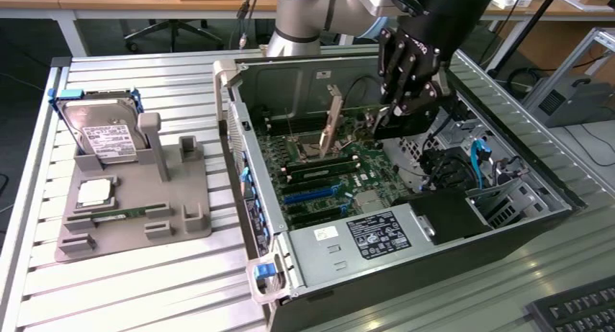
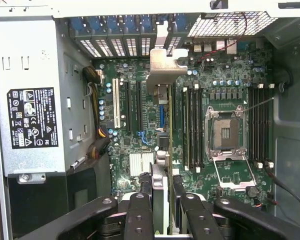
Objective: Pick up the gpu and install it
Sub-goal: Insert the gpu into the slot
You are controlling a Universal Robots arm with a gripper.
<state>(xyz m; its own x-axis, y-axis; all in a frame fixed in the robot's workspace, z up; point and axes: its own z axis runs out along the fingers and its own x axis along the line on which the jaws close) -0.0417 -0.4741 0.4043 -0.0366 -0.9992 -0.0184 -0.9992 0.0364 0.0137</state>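
The gpu (image 2: 160, 150) shows edge-on in the wrist view, a thin card with its silver bracket (image 2: 165, 62) near the case's rear slot openings. My gripper (image 2: 163, 187) is shut on the card's other end, one finger (image 2: 140, 210) on each side. In the exterior view the gripper (image 1: 396, 119) is down inside the open computer case (image 1: 288, 73), and the gpu (image 1: 358, 110) stands upright over the motherboard (image 1: 336, 181), its bracket (image 1: 330, 123) toward the exterior view's left. I cannot tell whether the card sits in a slot.
The power supply (image 1: 370, 235) fills the near end of the case. Memory slots (image 2: 192, 125) and the open CPU socket (image 2: 225, 132) lie beside the card. On the exterior view's left, a grey fixture (image 1: 135, 202) holds a hard drive (image 1: 106, 137) and a memory stick (image 1: 120, 214). A keyboard (image 1: 581, 310) sits at the near right.
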